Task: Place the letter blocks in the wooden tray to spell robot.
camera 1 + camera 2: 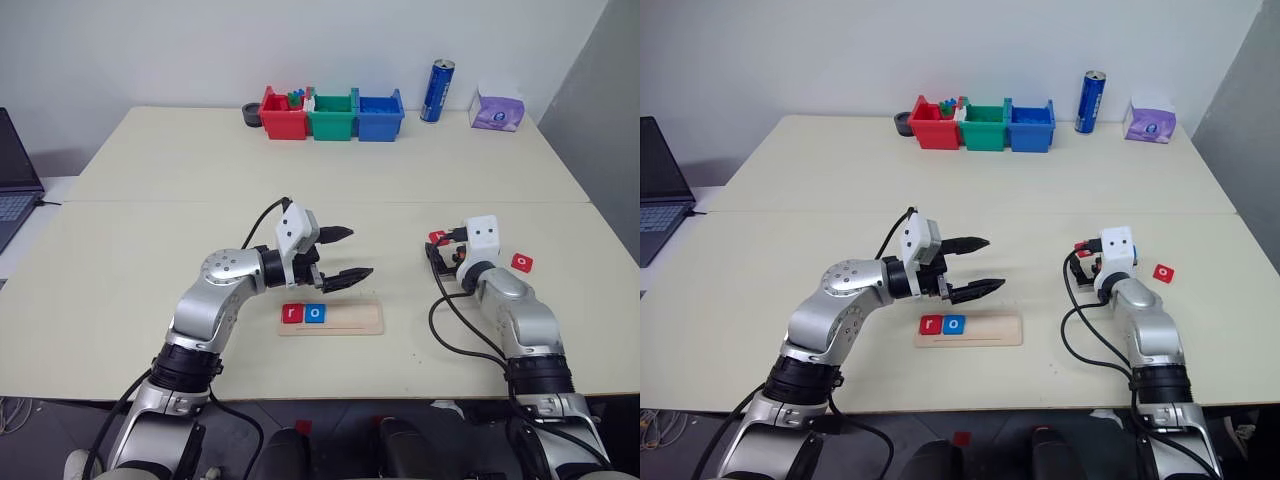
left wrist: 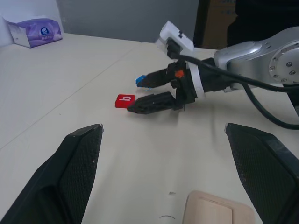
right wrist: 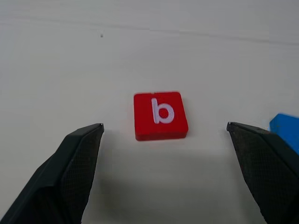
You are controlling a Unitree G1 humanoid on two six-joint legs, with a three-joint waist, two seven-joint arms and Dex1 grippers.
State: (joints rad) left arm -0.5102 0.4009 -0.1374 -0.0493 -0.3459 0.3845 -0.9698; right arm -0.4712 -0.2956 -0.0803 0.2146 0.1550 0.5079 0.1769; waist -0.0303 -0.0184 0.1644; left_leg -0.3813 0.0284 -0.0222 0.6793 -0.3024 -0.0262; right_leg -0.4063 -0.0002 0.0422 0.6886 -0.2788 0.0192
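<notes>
The wooden tray (image 1: 350, 320) lies near the front of the table. A red "r" block (image 1: 291, 314) and a blue "o" block (image 1: 314, 313) sit side by side at its left end. My left gripper (image 1: 345, 256) hovers open just above and behind the tray, pointing right, with nothing in it. My right gripper (image 2: 136, 96) is open and low over the table at the right. A red "b" block (image 3: 161, 115) lies flat just ahead of its fingertips, between their lines. A blue block (image 3: 286, 131) lies beside the right finger. A red "o" block (image 1: 521, 262) lies further right.
Red (image 1: 284, 115), green (image 1: 332, 117) and blue (image 1: 380, 116) plastic bins stand at the far edge. A blue can (image 1: 437, 90) and a purple tissue pack (image 1: 498, 112) stand to their right. A laptop (image 1: 15, 170) sits at the far left.
</notes>
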